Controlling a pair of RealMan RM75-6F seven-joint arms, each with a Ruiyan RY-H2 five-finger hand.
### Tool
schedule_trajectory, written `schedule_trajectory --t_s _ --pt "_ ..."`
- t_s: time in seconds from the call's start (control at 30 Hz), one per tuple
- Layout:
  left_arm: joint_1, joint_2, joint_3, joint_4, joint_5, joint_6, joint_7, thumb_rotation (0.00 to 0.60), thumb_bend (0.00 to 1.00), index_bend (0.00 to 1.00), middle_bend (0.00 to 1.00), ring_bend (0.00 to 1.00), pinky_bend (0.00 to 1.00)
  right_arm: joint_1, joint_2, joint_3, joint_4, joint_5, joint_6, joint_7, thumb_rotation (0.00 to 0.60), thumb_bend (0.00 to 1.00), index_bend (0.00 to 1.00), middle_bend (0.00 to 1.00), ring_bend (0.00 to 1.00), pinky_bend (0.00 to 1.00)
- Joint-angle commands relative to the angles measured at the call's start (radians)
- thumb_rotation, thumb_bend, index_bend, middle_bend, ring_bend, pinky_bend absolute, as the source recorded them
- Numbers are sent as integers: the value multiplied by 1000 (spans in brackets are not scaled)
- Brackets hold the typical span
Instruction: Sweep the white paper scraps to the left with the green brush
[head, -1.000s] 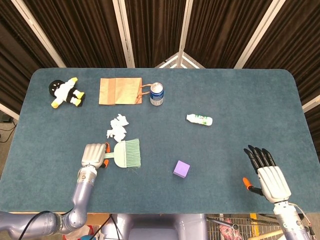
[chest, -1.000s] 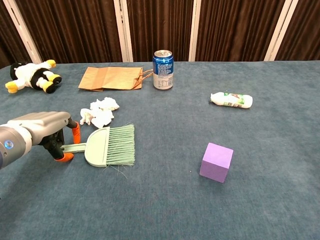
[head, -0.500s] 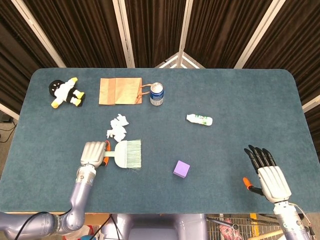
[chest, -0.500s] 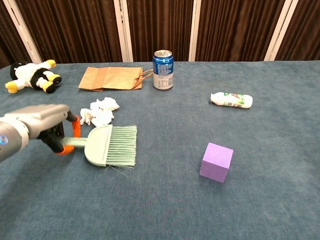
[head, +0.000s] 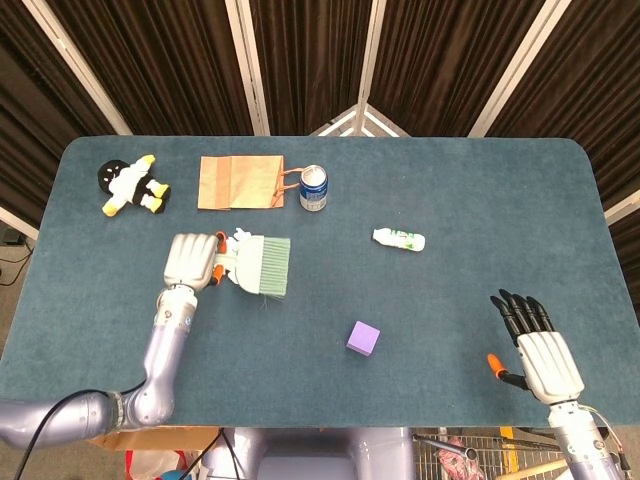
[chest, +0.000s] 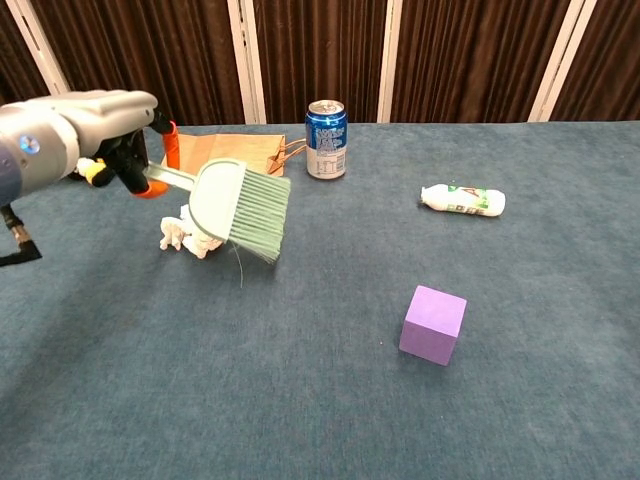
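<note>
The left hand (chest: 85, 125) grips the green brush (chest: 240, 208) by its handle, lifted clear of the table. That probably lets the bristles come down right of the white paper scraps (chest: 185, 232). The right hand (head: 535, 350) lies spread, holding nothing, at the near right.

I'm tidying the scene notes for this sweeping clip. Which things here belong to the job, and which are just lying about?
In the job:
- green plastic brush, held by the left robot hand
- crumpled white paper scraps

Lying about:
- flat brown paper bag
- blue drink can
- small white bottle
- purple cube
- black, white and yellow plush toy
</note>
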Motion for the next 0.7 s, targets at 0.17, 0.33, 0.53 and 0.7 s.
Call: schedule_trajectory --t_s 0.17,0.33,0.53,0.7 --pt "-87 -62 -46 171 -133 -72 16 600 809 813 1000 1000 998 6 1 5 0 17 -16 9 600 344 0 0 0 0" --pt "-108 -95 -34 260 -174 -95 12 600 810 814 1000 1000 998 7 4 6 -4 21 -19 12 600 344 0 0 0 0" --pt "-88 -80 12 277 -217 -99 23 600 810 814 1000 1000 998 5 5 3 -7 16 -17 7 600 345 0 0 0 0" --pt "-33 -6 47 227 -196 -61 -7 600 810 814 1000 1000 998 2 7 0 -9 7 -8 6 600 345 0 0 0 0"
